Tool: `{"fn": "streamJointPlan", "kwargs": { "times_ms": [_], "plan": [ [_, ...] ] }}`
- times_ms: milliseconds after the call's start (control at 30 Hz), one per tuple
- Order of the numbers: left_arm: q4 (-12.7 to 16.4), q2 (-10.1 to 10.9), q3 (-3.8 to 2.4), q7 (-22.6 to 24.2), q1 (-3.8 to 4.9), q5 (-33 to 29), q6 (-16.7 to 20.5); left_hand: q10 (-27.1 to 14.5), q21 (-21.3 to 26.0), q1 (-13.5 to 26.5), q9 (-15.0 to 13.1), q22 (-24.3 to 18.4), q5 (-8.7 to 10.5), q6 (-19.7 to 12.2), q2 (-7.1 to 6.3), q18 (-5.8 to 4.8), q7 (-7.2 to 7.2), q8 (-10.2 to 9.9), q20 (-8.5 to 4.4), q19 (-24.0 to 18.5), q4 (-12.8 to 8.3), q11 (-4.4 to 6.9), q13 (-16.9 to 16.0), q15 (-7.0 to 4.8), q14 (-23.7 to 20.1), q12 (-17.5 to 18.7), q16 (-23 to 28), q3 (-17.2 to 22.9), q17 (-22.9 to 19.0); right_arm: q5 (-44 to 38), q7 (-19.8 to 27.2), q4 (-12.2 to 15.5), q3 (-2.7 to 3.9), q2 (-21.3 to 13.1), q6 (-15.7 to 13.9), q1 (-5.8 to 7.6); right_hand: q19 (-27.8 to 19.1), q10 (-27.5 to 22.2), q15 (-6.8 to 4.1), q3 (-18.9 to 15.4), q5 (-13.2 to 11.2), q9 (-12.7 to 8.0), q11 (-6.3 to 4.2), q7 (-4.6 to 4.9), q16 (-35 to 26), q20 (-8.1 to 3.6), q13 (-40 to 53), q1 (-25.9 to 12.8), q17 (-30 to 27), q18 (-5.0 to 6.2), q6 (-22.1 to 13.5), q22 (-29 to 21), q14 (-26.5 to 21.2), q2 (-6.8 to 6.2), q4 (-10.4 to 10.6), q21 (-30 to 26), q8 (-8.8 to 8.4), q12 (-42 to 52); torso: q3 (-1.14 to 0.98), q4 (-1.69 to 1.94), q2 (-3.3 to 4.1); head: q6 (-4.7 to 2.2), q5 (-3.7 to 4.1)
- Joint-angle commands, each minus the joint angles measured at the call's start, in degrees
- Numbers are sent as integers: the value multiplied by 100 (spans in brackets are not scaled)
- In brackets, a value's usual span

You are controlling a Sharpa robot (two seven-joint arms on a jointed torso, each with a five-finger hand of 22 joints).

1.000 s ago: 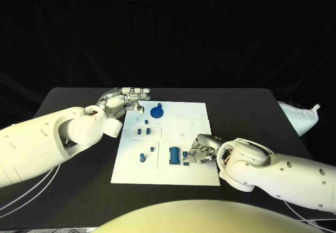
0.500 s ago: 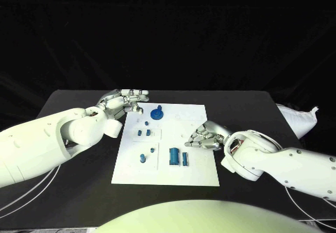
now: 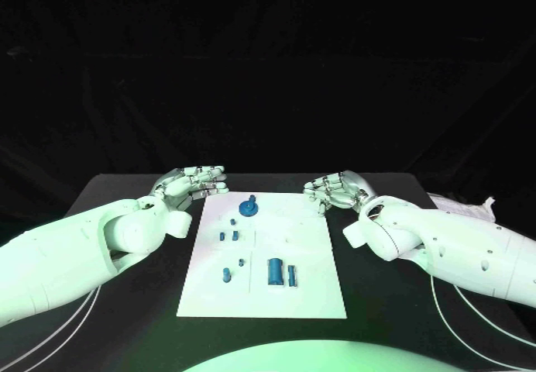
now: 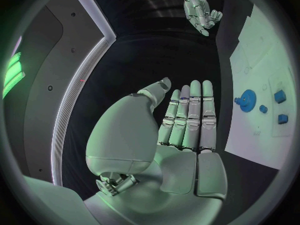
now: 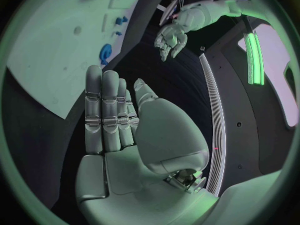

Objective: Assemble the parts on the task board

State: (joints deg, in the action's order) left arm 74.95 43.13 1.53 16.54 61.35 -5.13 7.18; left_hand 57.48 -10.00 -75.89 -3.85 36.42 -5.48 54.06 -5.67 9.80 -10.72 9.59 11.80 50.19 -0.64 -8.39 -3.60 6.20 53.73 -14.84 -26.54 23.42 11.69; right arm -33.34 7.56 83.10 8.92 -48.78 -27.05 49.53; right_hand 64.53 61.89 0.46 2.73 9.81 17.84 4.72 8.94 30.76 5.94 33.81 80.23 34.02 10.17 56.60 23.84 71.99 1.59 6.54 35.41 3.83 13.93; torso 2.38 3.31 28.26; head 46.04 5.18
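**Both hands off the board, drawing back**

We judge a retreat from the work: our left hand [image 3: 192,183] and right hand [image 3: 336,190] are drawing back at the far corners of the task board [image 3: 307,298], fingers nearly straight and close together, holding nothing. On the flat, matte white board sit small blue parts: a round gear [image 3: 248,206] at its far end, a stubby cylinder [image 3: 275,270] nearer its near end. Next calls for drawing both hands back from the board, leaving the parts in place.

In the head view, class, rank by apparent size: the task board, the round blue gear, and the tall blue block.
1. task board, by far the largest.
2. tall blue block.
3. round blue gear: close to the block, which lies nearer the camera, so this order is unsure.
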Motion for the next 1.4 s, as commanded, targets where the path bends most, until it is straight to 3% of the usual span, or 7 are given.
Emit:
{"fn": "streamJointPlan", "kwargs": {
  "times_ms": [33,367,400,467,933,967,1400],
  "plan": [
    [-201,-97,-4,493,-41,-397,391,67,310,-6,8,-305,-40,69,18,18,11,-69,131,-239,66,-26,7,101,-40,145,489,-8,-197,1494,1066,-410,1,201,271,67,-361,-108,184,112,-63,-166,167,133,-896,166,-692,92,-492,16,-131,-464,-457,-18,3,-730,-29,-518,-25,-41,-124,-232,-4],
    [-650,-375,-6,721,-150,-531,665,156,631,-95,11,-999,-43,153,36,81,-4,-308,320,-425,115,-77,8,206,98,534,1351,-73,-579,2067,1521,-1214,5,665,704,166,-485,-54,602,412,-160,-854,378,182,-2669,673,-2504,8,-2232,38,-275,-1789,-874,-7,-347,-2579,-25,-1006,-82,-19,-173,-547,0],
    [-606,-330,-2,415,-136,-339,435,-1640,1000,2254,385,-1775,548,-1537,567,-294,322,-488,-146,-1797,64,195,360,-32,-1579,805,1724,-745,-748,1611,1061,-1130,3,611,316,155,-2327,-1933,411,202,-383,-1099,122,-150,-3076,297,-2687,-2340,-2512,-305,-1923,-1924,-2816,-159,-654,-2819,-383,-1393,-57,-40,-156,-431,6],
    [-574,-322,-4,429,-136,-326,485,-1901,1000,2582,385,-1914,548,-1781,567,-294,368,-530,-205,-2025,64,238,360,-78,-1813,860,1800,-860,-1169,1654,1090,-1086,-19,606,266,177,-2557,-2184,377,177,-439,-1170,83,-192,-3076,239,-2791,-2756,-2623,-305,-2151,-2384,-3072,-159,-654,-2904,-383,-1393,-63,-50,-141,-456,-12],
    [503,-74,-81,894,-127,110,2151,-3553,1000,4734,385,-2657,548,-3341,567,-486,1072,-959,-624,-3309,64,839,360,-620,-3343,1484,2168,-1498,-1169,2921,1945,250,-677,457,-1222,845,-4227,-3899,-46,-273,-981,-1784,-472,-492,-3076,-118,-3381,-5011,-2958,-525,-3652,-2384,-4839,-159,-654,-3541,-383,-1393,-219,-300,244,-1086,-461],
    [618,-48,-90,943,-126,156,2328,-3651,1000,4860,385,-2701,548,-3429,567,-541,1072,-959,-648,-3387,64,839,360,-620,-3432,1484,2189,-1532,-1169,3005,2001,338,-721,447,-1320,889,-4320,-3994,-46,-273,-981,-1784,-472,-894,-3076,-137,-3381,-5136,-2977,-557,-3736,-2384,-4936,-159,-654,-3541,-383,-1393,-225,-310,260,-1113,-480],
    [1487,153,-152,1319,-119,508,3673,-4511,1000,5975,385,-3085,548,-4237,567,-980,1072,-959,-1180,-4042,64,839,360,-620,-4223,1484,2654,-1864,-1169,3334,2223,685,-892,409,-1707,1063,-5190,-4889,-46,-273,-981,-1784,-472,-894,-3076,-594,-3381,-6311,-3402,-1017,-4519,-2384,-5858,-159,-654,-3541,-383,-1393,-238,-331,292,-1166,-518]
  ]
}}
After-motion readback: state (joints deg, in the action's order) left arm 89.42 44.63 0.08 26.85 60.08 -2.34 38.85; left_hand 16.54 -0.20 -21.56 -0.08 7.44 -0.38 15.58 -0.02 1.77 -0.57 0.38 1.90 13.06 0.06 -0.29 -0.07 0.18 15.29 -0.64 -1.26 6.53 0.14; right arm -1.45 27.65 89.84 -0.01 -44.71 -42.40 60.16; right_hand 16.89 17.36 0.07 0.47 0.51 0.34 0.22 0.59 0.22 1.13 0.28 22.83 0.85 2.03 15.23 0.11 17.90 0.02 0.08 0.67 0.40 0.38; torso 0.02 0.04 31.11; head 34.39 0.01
